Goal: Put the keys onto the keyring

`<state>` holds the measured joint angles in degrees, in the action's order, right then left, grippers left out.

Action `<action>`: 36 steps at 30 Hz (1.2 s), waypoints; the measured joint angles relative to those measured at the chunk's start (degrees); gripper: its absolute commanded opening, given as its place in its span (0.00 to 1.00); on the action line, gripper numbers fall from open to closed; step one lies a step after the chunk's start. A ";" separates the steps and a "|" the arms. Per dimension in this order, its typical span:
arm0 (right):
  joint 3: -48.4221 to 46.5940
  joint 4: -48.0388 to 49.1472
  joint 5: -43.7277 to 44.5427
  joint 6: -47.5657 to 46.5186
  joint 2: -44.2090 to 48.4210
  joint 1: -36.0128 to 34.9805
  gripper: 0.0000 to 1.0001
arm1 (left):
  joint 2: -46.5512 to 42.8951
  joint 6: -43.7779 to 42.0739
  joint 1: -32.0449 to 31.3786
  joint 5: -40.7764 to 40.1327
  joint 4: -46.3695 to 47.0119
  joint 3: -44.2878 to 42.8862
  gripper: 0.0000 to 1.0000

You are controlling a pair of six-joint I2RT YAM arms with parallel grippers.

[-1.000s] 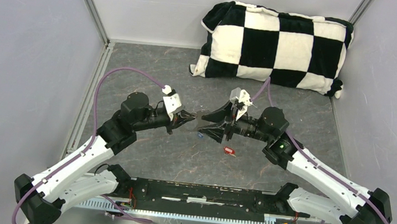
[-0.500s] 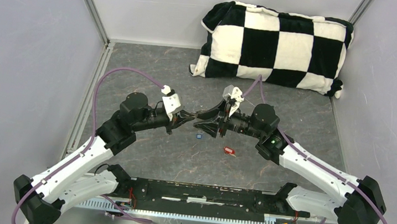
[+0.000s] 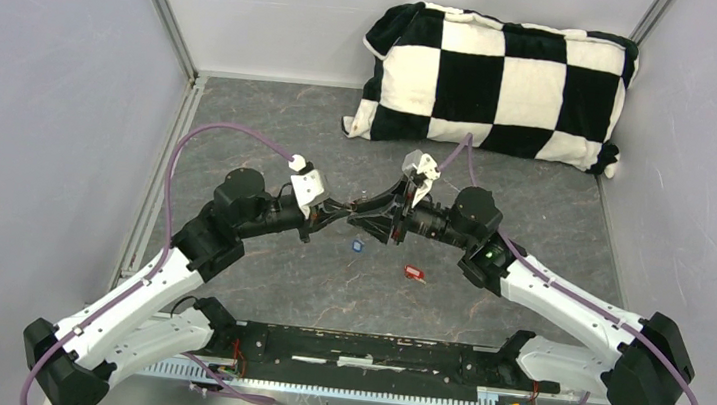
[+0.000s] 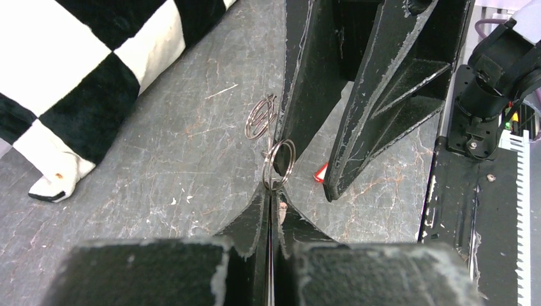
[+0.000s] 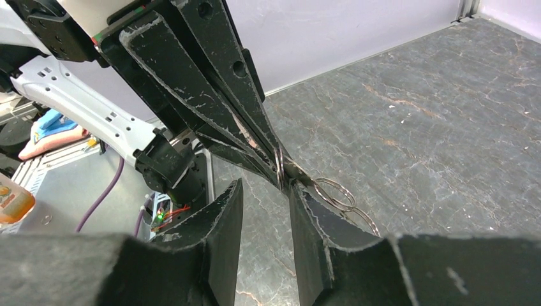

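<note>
One key loose, ring pinched

Left gripper [image 4: 271,191] clamps the thin wire keyring [image 4: 264,169] aloft; right gripper [image 5: 265,186] has scuffed black jaws parted close by it. Blue key [image 3: 358,246] hangs from the ring; red key [image 3: 414,272] lies on the mottled grey table [image 3: 273,113]; plush checkered pillow [image 3: 493,81] behind.

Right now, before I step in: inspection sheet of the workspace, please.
Surface: dark marbled table, scuffed.
Job's things: keyring, linked wire rings, held off the table; blue key hangs from the ring; red key lies loose below the grippers.
Clutter: checkered pillow at the far edge.
Grippers: left gripper fingers shut on the keyring; right gripper fingers apart, close up at the ring.
Cables: a purple cable loops off each arm.
Surroundings: pale walls on three sides.
</note>
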<state>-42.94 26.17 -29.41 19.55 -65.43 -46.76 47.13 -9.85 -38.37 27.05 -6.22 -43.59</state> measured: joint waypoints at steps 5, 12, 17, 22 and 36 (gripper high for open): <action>0.00 1.09 0.20 1.16 -0.33 -0.02 0.38 | -0.11 -0.02 0.04 -0.07 0.50 0.17 0.02; 0.00 2.73 1.95 2.71 -1.40 -0.13 0.19 | -0.11 -0.02 0.07 -0.61 0.61 0.31 0.02; 0.00 4.48 3.30 4.22 -2.47 -0.13 0.01 | -0.11 -0.02 0.13 -1.40 0.72 0.79 0.02; 0.00 5.77 4.52 4.94 -3.43 -0.24 0.01 | -0.09 -0.02 0.17 -2.82 0.74 0.85 0.02; -0.22 4.37 6.01 1.95 -3.93 -0.13 0.01 | 1.05 0.57 -0.04 -3.41 0.70 0.85 0.48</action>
<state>-43.16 30.55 -23.40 21.50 -69.36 -46.89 48.18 -9.28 -38.41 23.64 -5.52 -42.74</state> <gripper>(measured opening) 0.013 0.348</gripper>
